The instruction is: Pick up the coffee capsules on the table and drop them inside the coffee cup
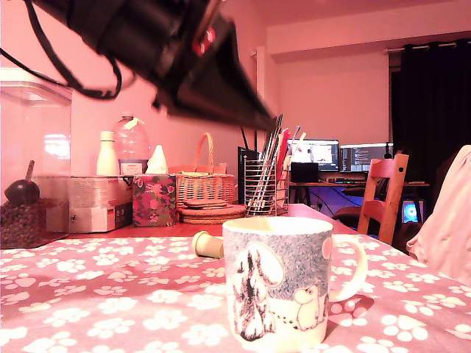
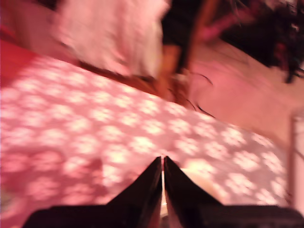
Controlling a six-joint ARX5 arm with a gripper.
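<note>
So the coffee cup (image 1: 278, 283) is right up front in the exterior view, sitting lower centre of the frame on the pink tablecloth (image 1: 96, 301) with the white paw print, handle poking out toward the exterior view's right. Just behind it, a bit toward the exterior view's left, there's a pale cream capsule (image 1: 207, 244) lying on its side on the cloth, close to the mug but not touching as far as I can see. Only that one pod shows; I can't find the dark one in either picture. The arm is a big blurry black shape across the top of the frame, and the gripper (image 1: 254, 114) tapers to a point in the upper middle, well above the mug and the capsule, nowhere near touching either. In the wrist view the gripper (image 2: 163, 164) sits at the bottom centre, and the two black fingers are pressed almost together with only a thin bright sliver between them; nothing clear is pinched there, though the shot is too smeared to be certain. Past the tips it's blurred paw-print cloth, with something pale by the right finger, and a chair and floor beyond. Background stuff in the exterior view: a wire-mesh pen holder (image 1: 261, 187) centre frame, a wicker basket (image 1: 204, 184) left of it, and a wooden chair (image 1: 386, 195) on the right.
</note>
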